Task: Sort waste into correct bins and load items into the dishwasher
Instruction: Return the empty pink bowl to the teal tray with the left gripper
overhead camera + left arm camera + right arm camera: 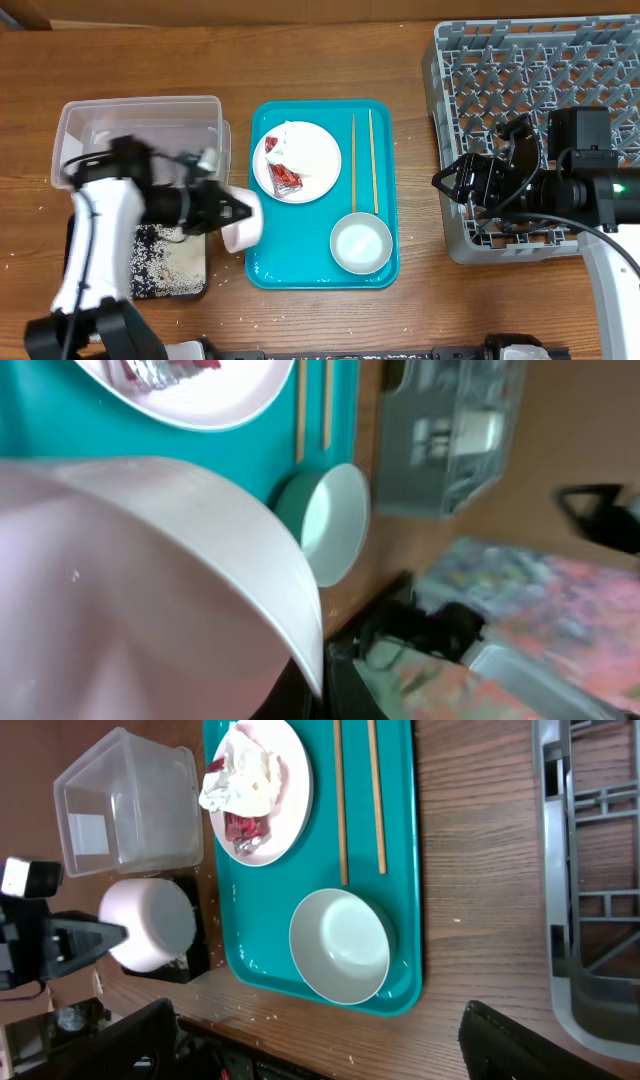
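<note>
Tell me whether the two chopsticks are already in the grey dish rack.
No, both chopsticks lie side by side on the teal tray, beside the plate, outside the dish rack.

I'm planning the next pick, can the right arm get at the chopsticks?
Probably yes. The right gripper is open and empty above the dish rack, and the chopsticks lie uncovered on the teal tray's rack-side half.

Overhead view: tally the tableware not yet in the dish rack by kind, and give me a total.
Plate: 1
Bowls: 2
Chopsticks: 2
Total: 5
</note>
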### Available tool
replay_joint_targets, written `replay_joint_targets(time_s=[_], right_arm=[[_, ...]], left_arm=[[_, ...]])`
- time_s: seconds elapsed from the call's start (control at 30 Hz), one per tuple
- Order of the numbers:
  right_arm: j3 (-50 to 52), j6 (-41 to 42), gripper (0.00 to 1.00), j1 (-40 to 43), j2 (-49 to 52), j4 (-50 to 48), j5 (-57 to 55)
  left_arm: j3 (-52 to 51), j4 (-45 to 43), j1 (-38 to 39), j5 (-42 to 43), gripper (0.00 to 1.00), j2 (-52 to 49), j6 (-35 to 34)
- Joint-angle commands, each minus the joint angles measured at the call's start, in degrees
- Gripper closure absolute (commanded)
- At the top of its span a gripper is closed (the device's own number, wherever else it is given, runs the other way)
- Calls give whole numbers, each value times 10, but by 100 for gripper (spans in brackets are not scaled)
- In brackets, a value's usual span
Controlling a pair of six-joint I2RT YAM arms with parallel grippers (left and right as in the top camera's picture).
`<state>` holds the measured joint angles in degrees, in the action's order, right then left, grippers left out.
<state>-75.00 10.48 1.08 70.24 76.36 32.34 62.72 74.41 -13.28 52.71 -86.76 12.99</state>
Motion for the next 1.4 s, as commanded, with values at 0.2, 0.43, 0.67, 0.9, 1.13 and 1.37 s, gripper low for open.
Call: replay_joint_targets(time_s=[0.2,0.43,0.67,0.9,1.13,1.37], right_arm=[[-15,-1,8,-2,-8,-2,-1],[-15,-1,8,-2,-8,-2,-1],[-15,-1,8,-2,-8,0,-1],[-15,-1,7,-2,-8,0,-1],[-15,-1,7,-2,-8,0,-1],[-15,-1,7,-2,-8,0,-1]], left_arm=[[8,-138,342,-366,96,28,-413],[5,-167,454,-507,96,21,-494],[-12,-210,515,-553,84,-30,-495],[37,-172,509,-552,41,-34,-502],[165,-206,501,-584,20,-37,-354],[166,-303,495,-607,36,-202,-293]])
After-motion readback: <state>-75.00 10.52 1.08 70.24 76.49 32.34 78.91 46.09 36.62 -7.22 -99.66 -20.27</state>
